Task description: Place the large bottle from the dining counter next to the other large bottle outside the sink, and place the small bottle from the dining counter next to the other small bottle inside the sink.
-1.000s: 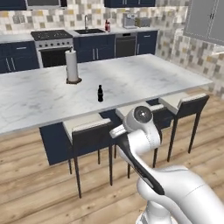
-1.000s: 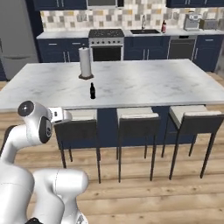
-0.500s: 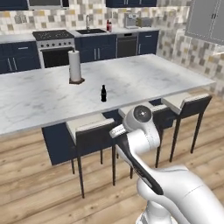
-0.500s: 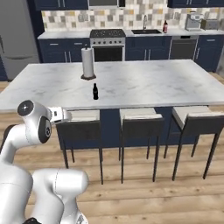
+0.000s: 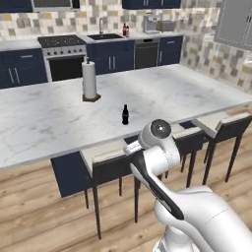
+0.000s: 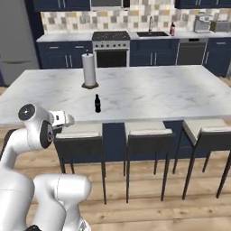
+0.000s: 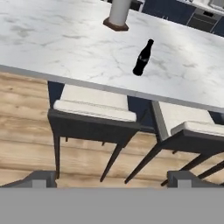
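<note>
White marbled dining surface (image 5: 44,123) in a navy kitchen, drawn nearer over the last second as the base approached. Small dark glass bottle (image 7: 143,58) stands upright ahead of the empty, fully spread claw (image 7: 111,177); reaching is judged next.

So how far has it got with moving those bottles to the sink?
The large bottle looks done. A small dark bottle stands upright on the dining counter near the paper towel roll, untouched. Nothing is in hand: the gripper is open, out over the stools, short of the counter. Left: carry this bottle into the sink by the far wall. I can't see a large bottle on the counter.
</note>
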